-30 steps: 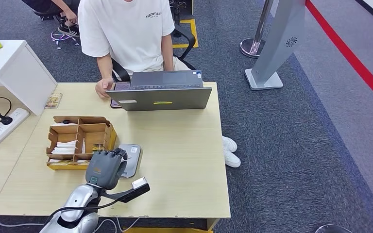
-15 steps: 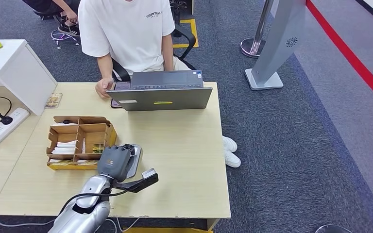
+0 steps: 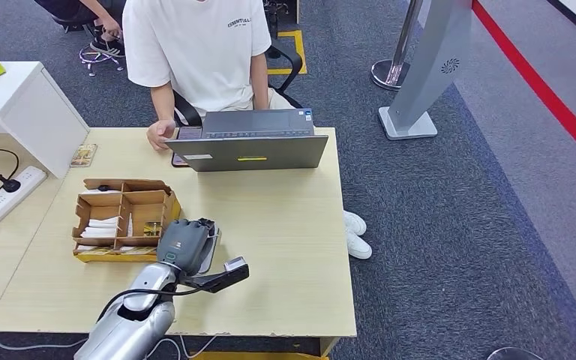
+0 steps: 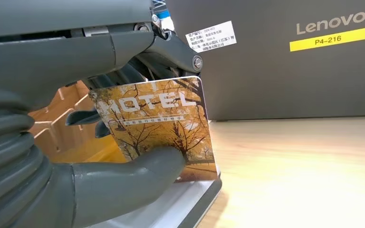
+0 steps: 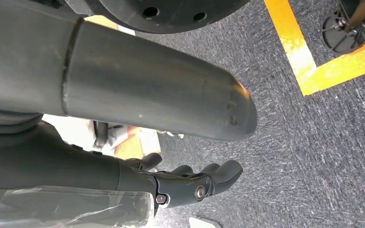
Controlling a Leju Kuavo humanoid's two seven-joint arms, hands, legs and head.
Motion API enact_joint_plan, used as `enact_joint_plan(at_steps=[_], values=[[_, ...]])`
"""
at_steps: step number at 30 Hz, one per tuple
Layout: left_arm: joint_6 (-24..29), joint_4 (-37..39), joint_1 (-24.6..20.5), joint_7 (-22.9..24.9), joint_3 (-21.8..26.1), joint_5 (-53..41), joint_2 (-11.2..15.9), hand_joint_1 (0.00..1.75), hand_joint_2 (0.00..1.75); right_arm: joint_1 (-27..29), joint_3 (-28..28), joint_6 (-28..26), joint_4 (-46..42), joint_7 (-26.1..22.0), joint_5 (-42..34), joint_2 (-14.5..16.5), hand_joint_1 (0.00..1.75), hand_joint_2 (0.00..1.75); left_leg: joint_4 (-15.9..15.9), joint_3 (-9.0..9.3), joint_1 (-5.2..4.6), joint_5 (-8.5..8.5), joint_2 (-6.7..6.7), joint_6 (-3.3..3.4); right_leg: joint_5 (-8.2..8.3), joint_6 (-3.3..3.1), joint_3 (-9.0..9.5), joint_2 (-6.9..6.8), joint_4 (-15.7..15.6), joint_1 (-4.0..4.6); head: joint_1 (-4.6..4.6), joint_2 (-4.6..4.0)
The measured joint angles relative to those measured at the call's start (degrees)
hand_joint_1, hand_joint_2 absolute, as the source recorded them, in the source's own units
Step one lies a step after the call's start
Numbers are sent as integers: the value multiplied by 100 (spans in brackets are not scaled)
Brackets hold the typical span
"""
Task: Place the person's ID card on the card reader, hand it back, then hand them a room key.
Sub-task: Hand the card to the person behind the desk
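Holding the room key (image 4: pixel 159 128) pinched under its thumb, your left hand (image 3: pixel 184 244) sits over the card reader (image 3: pixel 208 251) on the bench (image 3: pixel 285 225). Next, carry it toward the person (image 3: pixel 195 52).

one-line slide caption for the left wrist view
Left hand pinches a hotel room key card above the grey card reader, facing the open Lenovo laptop.

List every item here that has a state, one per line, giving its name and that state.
Left hand: pinching the orange HOTEL card.
Right hand: hanging over carpet, holding nothing.
Grey Lenovo laptop: open, facing the person.
Brown cardboard divided box: open-topped, holding cards.
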Motion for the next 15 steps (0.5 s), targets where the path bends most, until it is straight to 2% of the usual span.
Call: enact_joint_plan(at_steps=[2, 4, 8, 11, 15], values=[[302, -18, -21, -94, 1, 84, -20, 175, 175, 1, 2, 13, 0, 11, 15, 0, 0, 0, 2, 0, 0, 1, 1, 0, 2, 1, -3, 1, 0, 0, -1, 0], [844, -157, -73, -168, 1, 136, -57, 175, 175, 4, 20, 46, 0, 16, 69, -1, 0, 0, 5, -5, 1, 3, -2, 3, 5, 3, -7, -2, 0, 0, -1, 0], [1777, -662, -541, -165, 31, -11, -140, 175, 175, 5, 162, 132, 0, 22, 302, -4, 0, 0, 9, -15, 1, 5, -16, 5, 6, 5, -6, -16, 1, 1, 4, 0], [1991, -930, -1061, -83, 150, -185, -189, 175, 175, 11, 307, 155, 0, 55, 495, -9, 0, 0, 11, -15, 1, 8, -16, 7, 9, 9, -6, -16, 1, 1, 5, 0], [2012, -985, -1816, 49, 403, -492, -272, 175, 175, 17, 496, 228, 0, 103, 713, -21, 0, 0, 14, -16, 1, 12, -17, 11, 11, 11, -6, -16, 2, 1, 7, 0]])
